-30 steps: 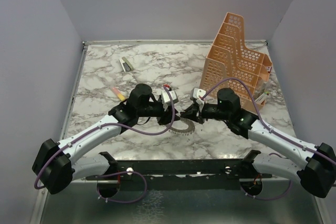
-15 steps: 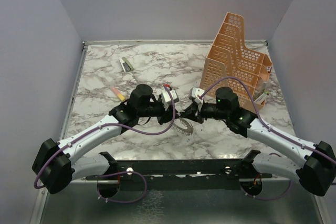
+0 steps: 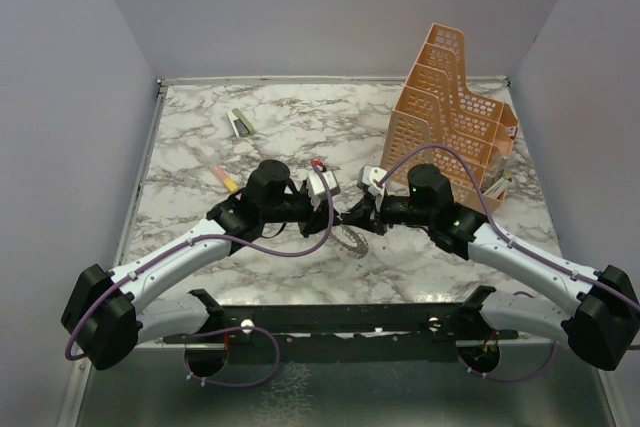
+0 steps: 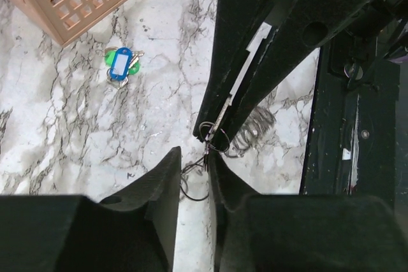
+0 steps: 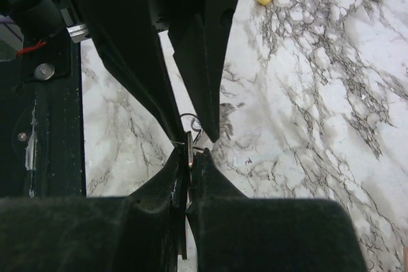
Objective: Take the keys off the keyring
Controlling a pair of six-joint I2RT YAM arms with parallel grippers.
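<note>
The keyring (image 3: 350, 240) sits mid-counter (image 3: 300, 117), close to the near edge, between the 2 grippers. The right gripper (image 5: 189, 157) is clamped tight on its thin edge. The left gripper (image 4: 194, 156) straddles the wire with its fingers slightly apart; whether it pinches, I cannot tell. The keys (image 4: 254, 128) look light, stiff and slippery, likely to slide round the wire. Best pinch 1 flat across its blade, near the ring.

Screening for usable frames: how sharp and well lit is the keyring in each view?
Top external: even light, keyring small, partly covered. Left wrist: keys fairly sharp, left gripper an underexposed black mass. Right wrist: right gripper dark, blocking most; marble table crisp.
</note>
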